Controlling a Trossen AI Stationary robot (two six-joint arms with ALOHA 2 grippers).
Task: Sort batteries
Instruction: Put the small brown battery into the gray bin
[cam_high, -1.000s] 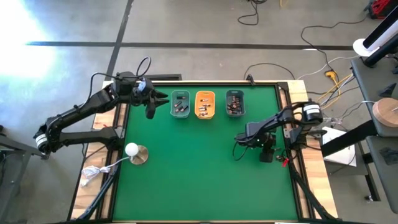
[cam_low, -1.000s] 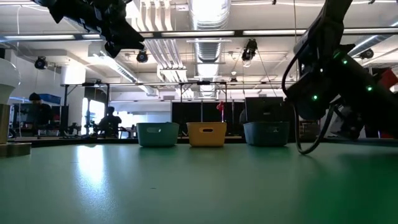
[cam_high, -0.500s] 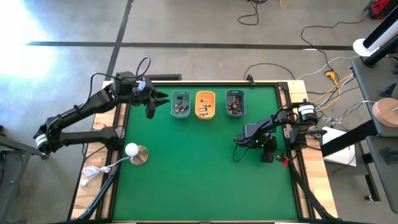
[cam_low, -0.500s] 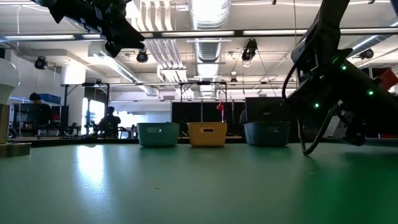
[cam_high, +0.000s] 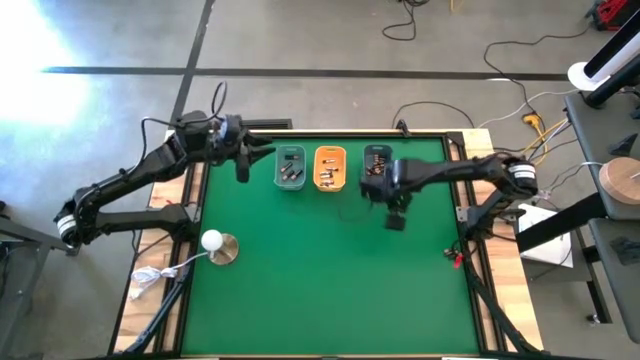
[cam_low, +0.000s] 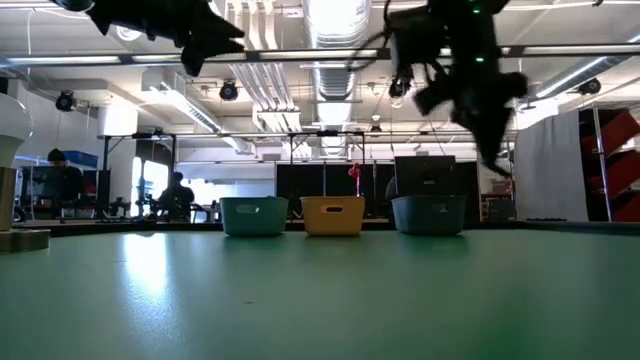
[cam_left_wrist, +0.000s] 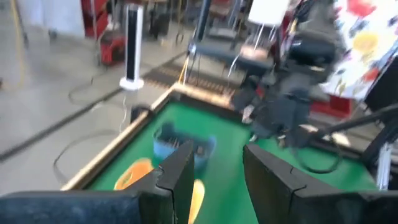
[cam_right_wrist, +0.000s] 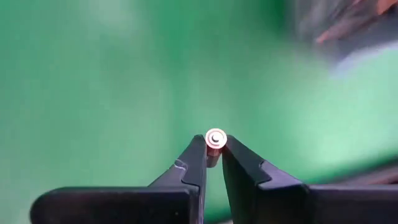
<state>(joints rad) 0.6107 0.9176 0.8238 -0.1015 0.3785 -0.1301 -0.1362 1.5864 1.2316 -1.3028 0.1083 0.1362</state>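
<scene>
In the right wrist view, a small copper-coloured battery shows end-on between the fingertips of my right gripper. That gripper hangs above the green table, just in front of the dark teal tray. To that tray's left stand an orange tray and a grey-teal tray, all three holding batteries. My left gripper hangs open and empty, high above the table's far left, left of the trays. My right gripper pinches the battery's round side between its two fingertips, just below the battery's end cap. The fingers come from above and point down. The battery is lifted clear of the table, standing along the fingers with one end facing the wrist camera.
A white ball on a round base stands at the table's left edge. Red and black clips lie at the right edge. Open green table stretches in front of the trays. People sit in the room behind.
My right gripper has risen from low over the table near the right edge. It has swung toward the far edge and the left, ending just in front of the dark teal tray. My left gripper has tipped up a little in place.
</scene>
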